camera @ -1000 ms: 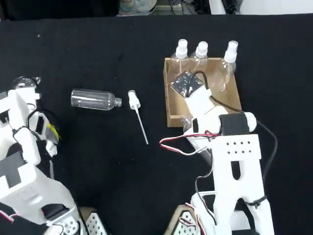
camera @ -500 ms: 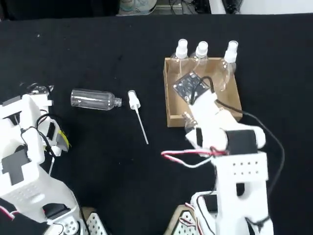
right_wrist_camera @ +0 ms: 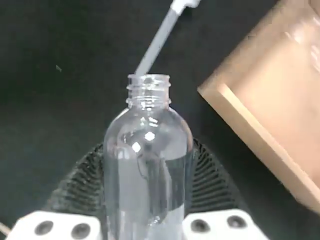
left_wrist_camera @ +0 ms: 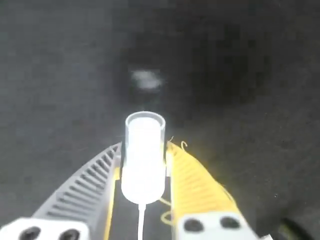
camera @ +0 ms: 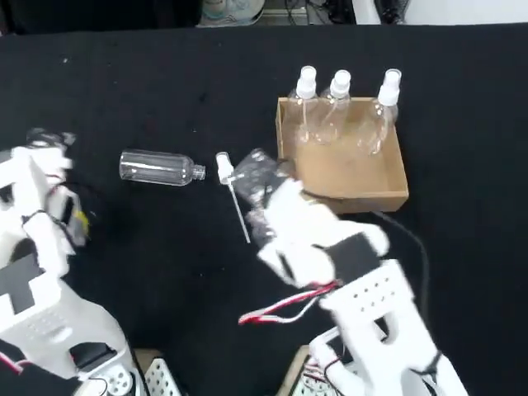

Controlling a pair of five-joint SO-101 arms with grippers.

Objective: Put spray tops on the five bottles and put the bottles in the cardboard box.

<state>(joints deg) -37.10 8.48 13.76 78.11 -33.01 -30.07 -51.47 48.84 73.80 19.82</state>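
In the right wrist view my right gripper (right_wrist_camera: pixel 147 170) is shut on a clear open bottle (right_wrist_camera: pixel 147 135), neck pointing at the tube of a loose spray top (camera: pixel 224 168) on the black table. In the high view the right arm (camera: pixel 289 214) is just left of the cardboard box (camera: pixel 346 177). Three capped bottles (camera: pixel 338 107) stand along the box's back wall. Another open bottle (camera: pixel 161 167) lies on its side left of the loose spray top. My left gripper (left_wrist_camera: pixel 143 157) is shut on a white spray top (left_wrist_camera: pixel 144 132), with the left arm (camera: pixel 33 198) at the table's left edge.
The box's front half (camera: pixel 363 169) is bare cardboard. Black table (camera: pixel 165 82) stretches open behind and in front of the lying bottle. Red and white cables (camera: pixel 280 301) trail from the right arm near the front edge.
The right arm has swung left from over the box's front to beside the loose spray top, carrying the open bottle. The left arm shifted slightly, and its gripper has closed on its spray top.
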